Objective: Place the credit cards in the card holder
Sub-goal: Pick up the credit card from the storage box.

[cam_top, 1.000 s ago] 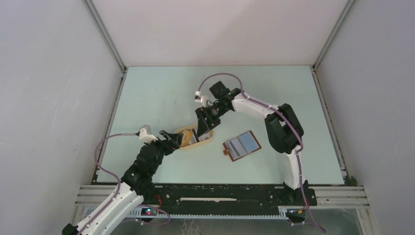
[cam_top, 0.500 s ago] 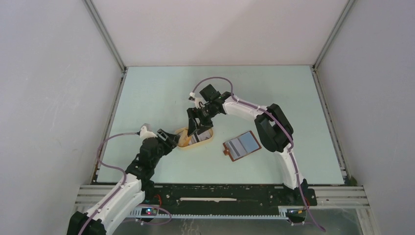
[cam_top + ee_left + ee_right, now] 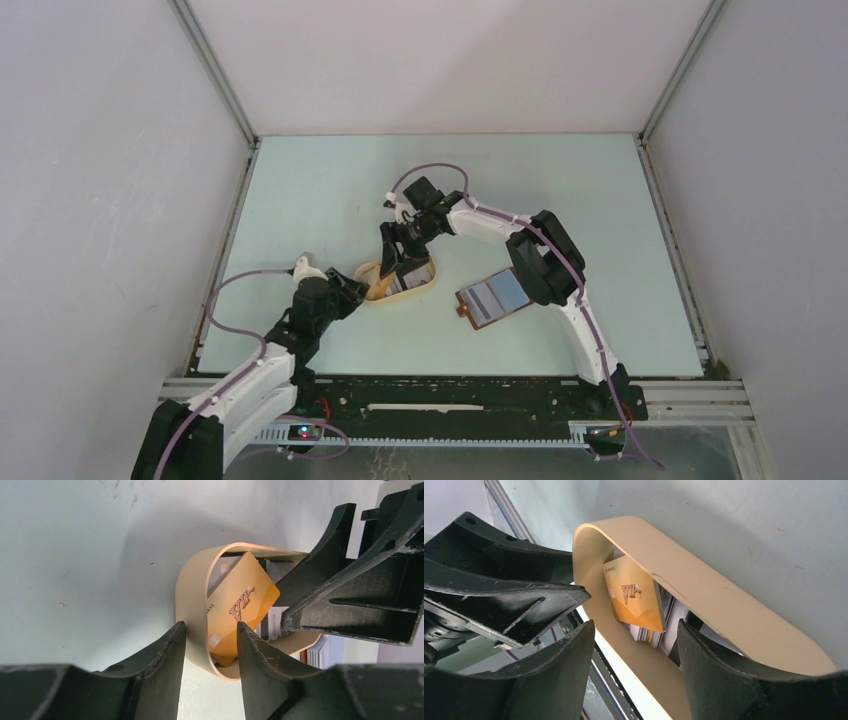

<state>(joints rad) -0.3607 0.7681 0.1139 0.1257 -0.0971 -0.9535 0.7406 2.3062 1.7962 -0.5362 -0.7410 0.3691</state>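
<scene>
Mint-green counter (image 3: 330, 190) boxed in by plain white walls, pretty bare setup. Over on the left, the left hand (image 3: 211, 632) has its two black fingers straddling the rounded end of the oval cream tray (image 3: 189, 587), one outside the wall and one inside. My guess is it's there to brace the tray so it won't skate around while the other arm digs in. I honestly can't tell if it's actually pinching the wall or just sitting around it.

The tray looks like smooth, stiff plastic with a thin upright rim. Inside it are the credit cards: a glossy gold VIP card (image 3: 245, 605) leaning tilted on a few whitish cards (image 3: 274, 625). They're all thin and flat, so probably fiddly to grab.

The right hand (image 3: 635, 627) hangs over the tray with its fingers spread apart and the gold card between them, holding nothing. It looks lined up to nip an edge.

Further right, well apart from the tray, the card holder (image 3: 495, 297) lies opened flat on the counter. It has a reddish-brown leather border and greyish pockets facing up, with no card in it that I can see.
</scene>
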